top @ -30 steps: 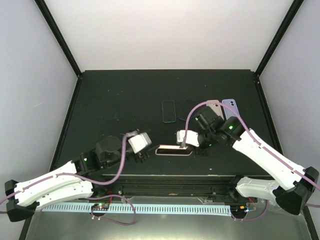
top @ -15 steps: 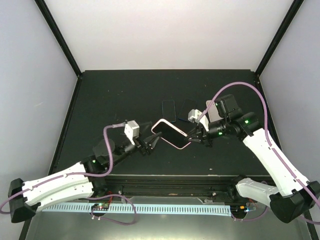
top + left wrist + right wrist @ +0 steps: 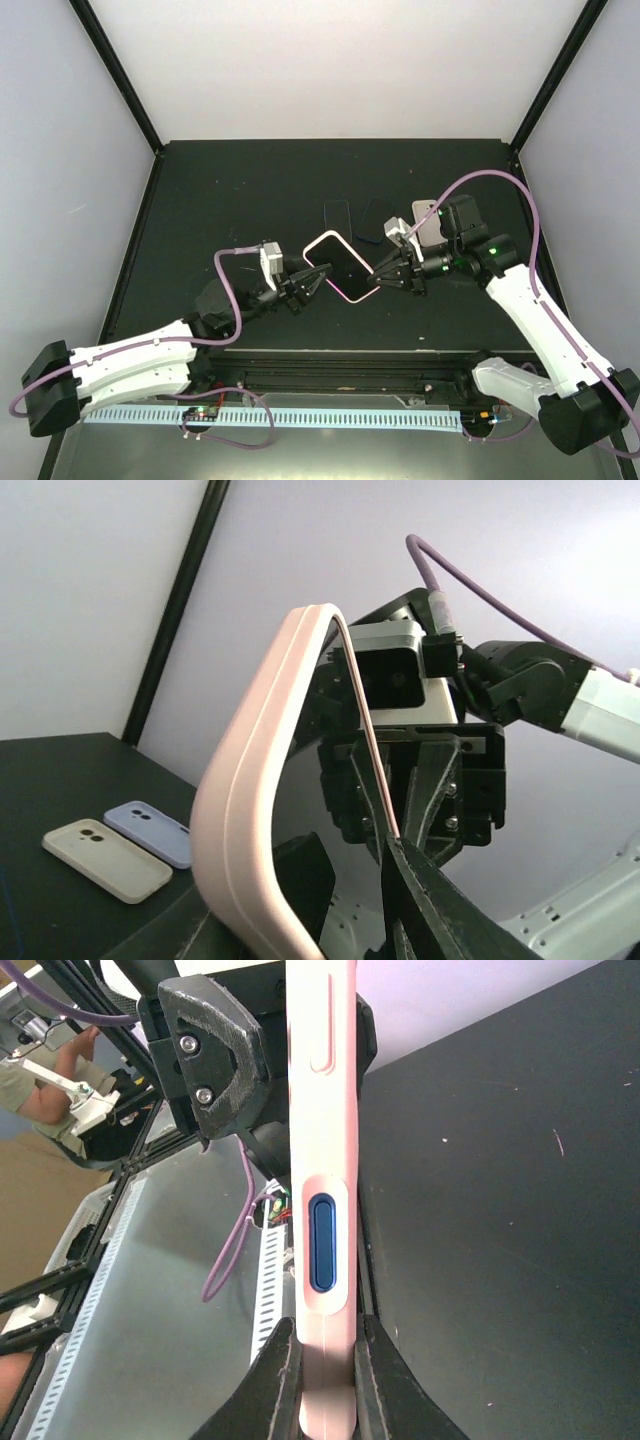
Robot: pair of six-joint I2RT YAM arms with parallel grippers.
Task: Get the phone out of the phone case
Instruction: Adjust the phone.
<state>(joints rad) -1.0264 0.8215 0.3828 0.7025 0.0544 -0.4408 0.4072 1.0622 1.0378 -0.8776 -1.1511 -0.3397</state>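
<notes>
phone (image 3: 345, 265) in case (image 3: 250, 780), edge pinched in right gripper (image 3: 381, 272), left gripper (image 3: 309, 284) opposite

A blue-rimmed phone (image 3: 338, 222) and black case (image 3: 377, 218) lie side by side mid-table (image 3: 230, 200); beige case (image 3: 105, 858) and lilac case (image 3: 150, 832) touch, nearer the right edge.
</notes>
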